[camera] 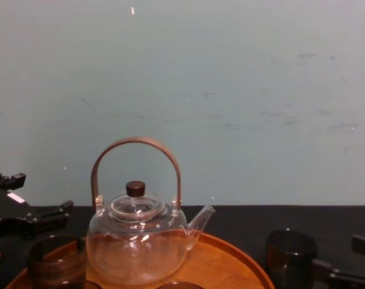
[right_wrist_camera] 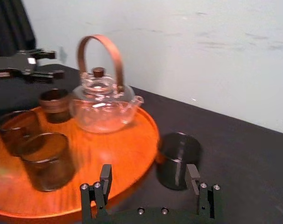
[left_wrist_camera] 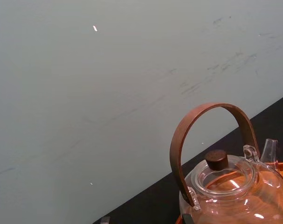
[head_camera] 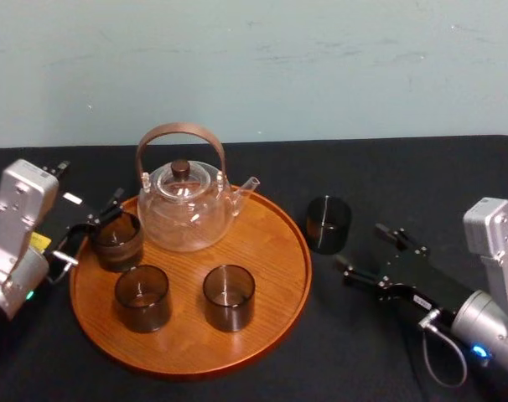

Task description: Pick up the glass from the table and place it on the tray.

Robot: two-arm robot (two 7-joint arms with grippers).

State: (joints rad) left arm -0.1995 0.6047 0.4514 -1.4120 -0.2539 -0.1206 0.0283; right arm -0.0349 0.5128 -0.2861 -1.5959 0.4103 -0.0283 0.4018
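Glass (head_camera: 328,224): short, dark smoky cylinder, open top, upright on the black tabletop (head_camera: 422,176). It sits right of centre in the head view, just beside the tray (head_camera: 266,306) rim but off it.

Right gripper (head_camera: 360,245): lower right, fingers spread wide, empty, pointed at the glass and short of it.

Left gripper (head_camera: 93,226): left edge, fingers apart, holding nothing, next to a cup (head_camera: 116,240) on the tray.

Teapot (head_camera: 185,205) at the tray's back.
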